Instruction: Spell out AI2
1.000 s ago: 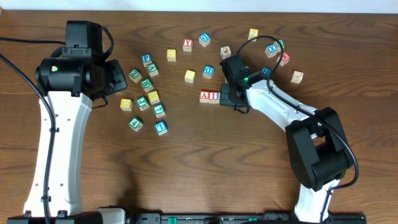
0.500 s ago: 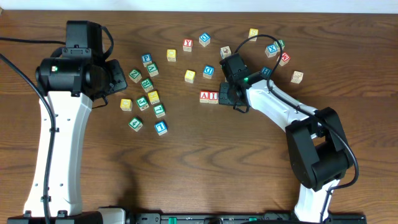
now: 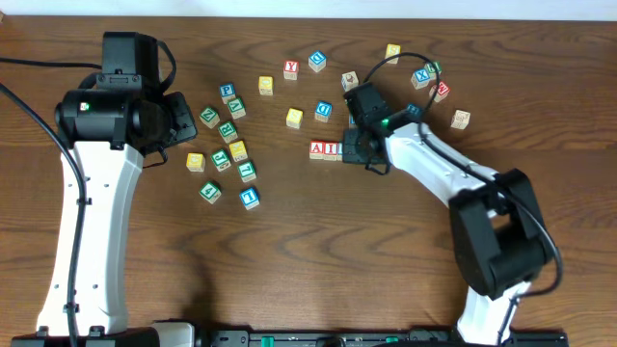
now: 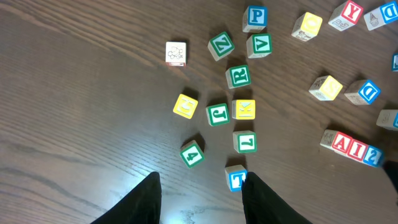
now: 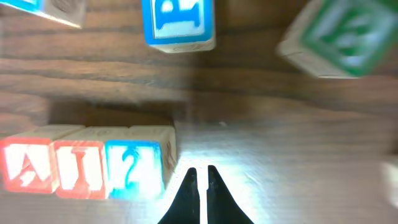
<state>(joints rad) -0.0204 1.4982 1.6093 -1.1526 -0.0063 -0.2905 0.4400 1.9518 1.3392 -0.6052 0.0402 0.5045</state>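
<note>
right jaws closed, empty, beside 2 block (image 5: 134, 169); left jaws apart, empty

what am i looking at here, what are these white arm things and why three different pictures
These are two white-and-black robot arms at a brown wooden table. One picture looks down from above. The other two come from a camera on each wrist, so the dark prongs at the bottom are that arm's own fingers. Small wooden letter cubes lie scattered, such as a green R block. Three sit touching in a row: the red A block, the red I block and the blue 2 block. The left gripper is open and empty. The right gripper is shut, holding nothing, close beside the 2.
</note>
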